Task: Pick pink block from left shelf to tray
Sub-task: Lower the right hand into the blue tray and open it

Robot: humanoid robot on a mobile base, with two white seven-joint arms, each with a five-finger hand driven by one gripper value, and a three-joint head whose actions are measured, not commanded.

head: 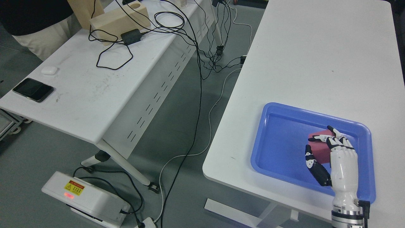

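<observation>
Pink block (319, 148): lower right of frame, inside blue tray (278, 164) on white tabletop (316, 63). Right hand (329, 152): fingers over the top, thumb at the near side, pinching the block, apparently so it lands within the tray walls. Left hand: unseen.

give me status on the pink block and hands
Right robot hand shut on pink block, inside blue tray. Left out of view. Nothing in the way.
</observation>
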